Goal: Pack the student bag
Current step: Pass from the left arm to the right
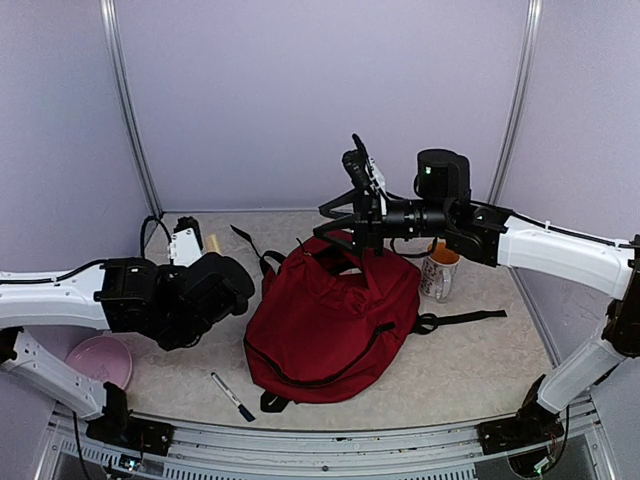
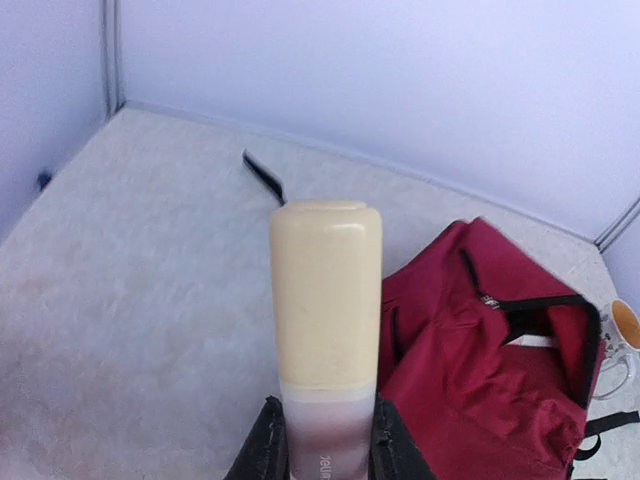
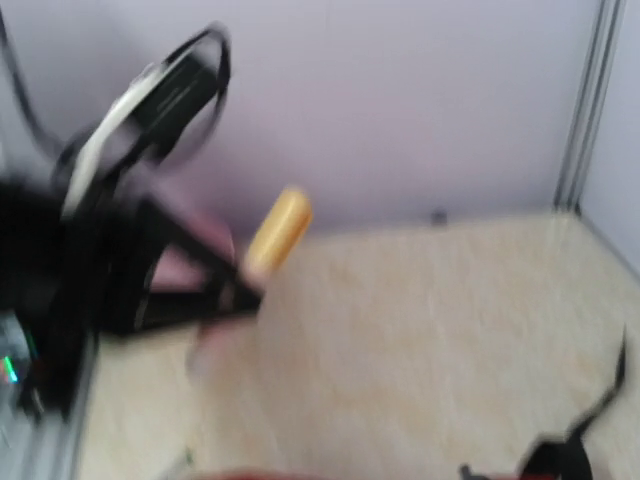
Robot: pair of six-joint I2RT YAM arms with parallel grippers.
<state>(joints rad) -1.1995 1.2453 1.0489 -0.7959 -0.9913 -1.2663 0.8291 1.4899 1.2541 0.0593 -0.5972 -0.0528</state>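
One cream bottle [image 2: 325, 300] sits clamped in our left fingers [image 2: 265, 455] near the student bag [image 1: 330, 320] on the surface [image 1: 470, 350]; our right fingers [image 1: 340, 208] do not grip its mouth; next, we judge, the bottle goes inside.

A robotics lab test cell: two white-and-black robot arms, the left arm [image 1: 40, 305] and the right arm [image 1: 560, 255], stand bolted to an aluminium rail [image 1: 330, 445] at the near edge of a table [image 1: 480, 350] covered in pale beige matting. Plain lavender wall panels [image 1: 320, 100], held by slim metal posts [image 1: 128, 110], close it in on three sides, and black cables [image 1: 150, 225] loop off the arms
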